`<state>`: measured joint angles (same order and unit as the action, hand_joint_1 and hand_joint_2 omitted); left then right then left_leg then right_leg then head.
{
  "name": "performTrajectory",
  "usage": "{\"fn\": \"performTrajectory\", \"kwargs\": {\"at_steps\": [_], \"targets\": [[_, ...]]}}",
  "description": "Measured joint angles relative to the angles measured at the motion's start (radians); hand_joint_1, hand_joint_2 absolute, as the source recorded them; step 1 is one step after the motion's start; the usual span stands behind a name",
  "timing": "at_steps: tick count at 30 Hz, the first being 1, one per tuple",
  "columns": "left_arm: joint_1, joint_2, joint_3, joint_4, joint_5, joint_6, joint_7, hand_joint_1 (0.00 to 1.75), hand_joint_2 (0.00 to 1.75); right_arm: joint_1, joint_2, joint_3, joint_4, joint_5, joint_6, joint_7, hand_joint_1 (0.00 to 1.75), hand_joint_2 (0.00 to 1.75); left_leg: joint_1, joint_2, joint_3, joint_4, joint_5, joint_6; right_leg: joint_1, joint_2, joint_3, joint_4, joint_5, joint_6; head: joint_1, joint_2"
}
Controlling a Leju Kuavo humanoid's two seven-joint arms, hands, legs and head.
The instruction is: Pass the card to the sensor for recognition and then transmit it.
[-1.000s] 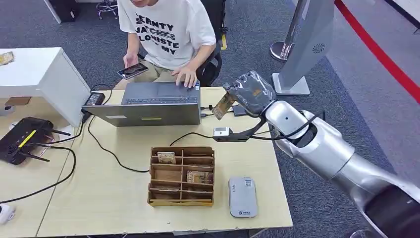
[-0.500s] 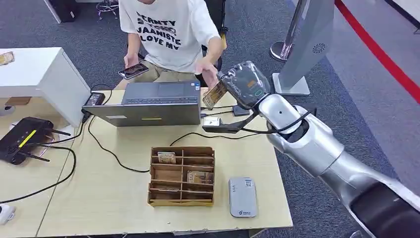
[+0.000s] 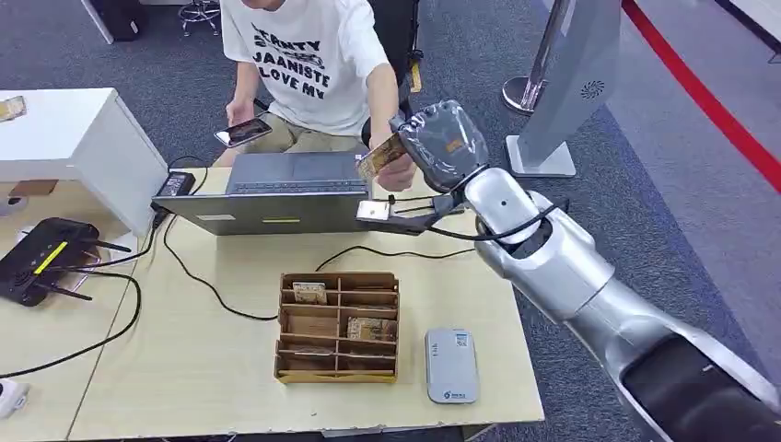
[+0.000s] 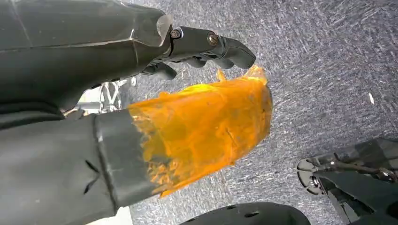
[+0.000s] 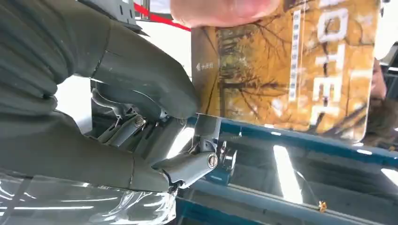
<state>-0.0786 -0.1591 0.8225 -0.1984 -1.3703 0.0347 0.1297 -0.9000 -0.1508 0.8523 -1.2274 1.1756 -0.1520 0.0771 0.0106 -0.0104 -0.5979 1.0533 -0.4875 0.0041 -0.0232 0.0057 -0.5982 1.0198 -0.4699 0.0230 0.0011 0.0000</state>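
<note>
My right hand is stretched out over the far side of the table and pinches a yellow-brown hotel card between thumb and fingers. The seated person's hand is up at the card. In the right wrist view the card sticks out from my hand, and the person's finger presses on its outer edge. The grey card sensor lies flat near the table's front right corner, far from the card. My left hand hangs over grey carpet and holds nothing, its thumb wrapped in orange tape.
A wooden card box with several compartments and a few cards sits left of the sensor. An open laptop stands before the person, cables trailing across the table. A black router lies at the left. A grey kiosk stand rises at the right.
My right arm has swung the card up and left, from above the table's far right edge toward the person. The person's hand left the laptop and rose to meet the card.
</note>
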Motion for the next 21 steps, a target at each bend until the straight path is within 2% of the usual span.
{"fn": "performTrajectory", "kwargs": {"at_steps": [8,9,10,21], "targets": [[-0.003,-0.002,-0.008,0.0,-0.003,0.0,0.0,0.0,0.0,0.019,0.025,-0.015,0.037,0.023,-0.03,0.009,1.75,1.75,0.0,0.0,0.0,0.0,0.0,0.0,0.0,0.0,0.0,0.0,0.0,0.0,0.0,0.0],[-0.004,-0.002,-0.008,0.0,-0.003,0.0,0.0,0.0,0.0,0.02,0.025,-0.015,0.04,0.023,-0.031,0.009,1.61,1.75,0.0,0.0,0.0,0.0,0.0,0.0,0.0,0.0,0.0,0.0,0.0,0.0,0.0,0.0],[-0.004,-0.002,-0.008,0.0,-0.003,0.0,0.0,0.0,0.0,0.021,0.027,-0.015,0.041,0.023,-0.033,0.009,0.0,1.75,0.0,0.0,0.0,0.0,0.0,0.0,0.0,0.0,0.0,0.0,0.0,0.0,0.0,0.0],[-0.007,-0.002,-0.008,0.0,-0.003,0.0,0.0,0.0,0.0,0.033,0.036,-0.024,0.049,0.042,-0.034,0.009,0.0,1.75,0.0,0.0,0.0,0.0,0.0,0.0,0.0,0.0,0.0,0.0,0.0,0.0,0.0,0.0]]}}
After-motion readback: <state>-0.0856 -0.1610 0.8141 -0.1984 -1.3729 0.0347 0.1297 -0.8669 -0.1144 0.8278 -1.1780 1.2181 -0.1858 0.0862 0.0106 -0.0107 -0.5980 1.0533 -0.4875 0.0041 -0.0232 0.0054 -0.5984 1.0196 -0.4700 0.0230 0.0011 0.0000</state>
